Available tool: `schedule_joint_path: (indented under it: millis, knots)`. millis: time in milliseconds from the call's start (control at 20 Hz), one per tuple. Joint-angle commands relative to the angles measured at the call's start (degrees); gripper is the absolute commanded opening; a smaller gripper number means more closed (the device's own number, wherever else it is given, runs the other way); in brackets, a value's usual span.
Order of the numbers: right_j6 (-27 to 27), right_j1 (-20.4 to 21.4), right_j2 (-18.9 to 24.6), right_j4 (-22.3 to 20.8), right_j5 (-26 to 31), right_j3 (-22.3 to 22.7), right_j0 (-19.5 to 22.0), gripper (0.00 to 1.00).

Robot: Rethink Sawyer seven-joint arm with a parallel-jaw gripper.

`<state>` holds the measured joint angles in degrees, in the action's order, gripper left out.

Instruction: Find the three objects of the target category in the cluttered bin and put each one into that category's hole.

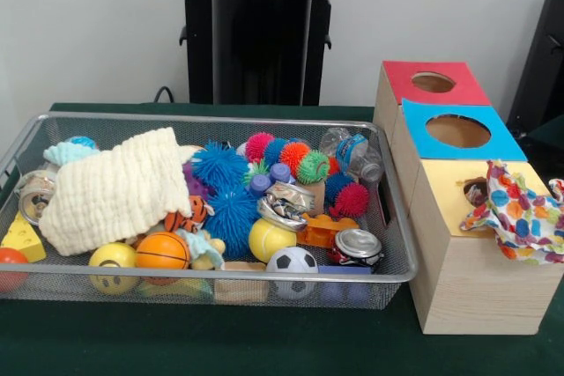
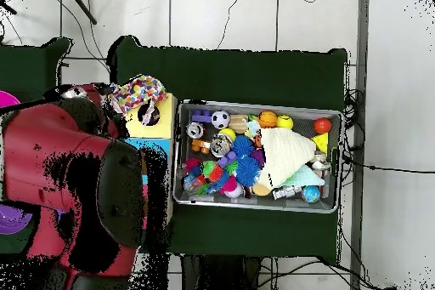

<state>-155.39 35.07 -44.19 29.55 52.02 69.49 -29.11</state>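
Note:
The wire-mesh bin is full of balls, spiky toys, crushed cans and a cream waffle cloth; it also shows in the overhead view. One white cloth with coloured patches lies draped over the yellow-panelled box, its edge at the round hole. In the overhead view this cloth lies beside the hole. No other printed cloth shows in the bin. The red arm reaches over the boxes; its gripper end is just left of the cloth and indistinct. The front view shows no gripper.
A blue-panelled box and a red-panelled box stand behind the yellow one. A mint-green cloth lies under the cream cloth. The robot's pedestal stands behind the bin. The table is covered in dark green.

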Motion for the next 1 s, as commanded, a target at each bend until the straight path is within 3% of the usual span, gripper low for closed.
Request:
schedule_joint_path:
  millis: [50, 1000]
  knots:
    - [0.07, -0.02, 12.32, -0.26, -1.91, 5.43, 2.22, 1.0]
    - [-1.66, -1.77, 17.93, -2.67, -9.1, 7.13, 3.02, 1.0]
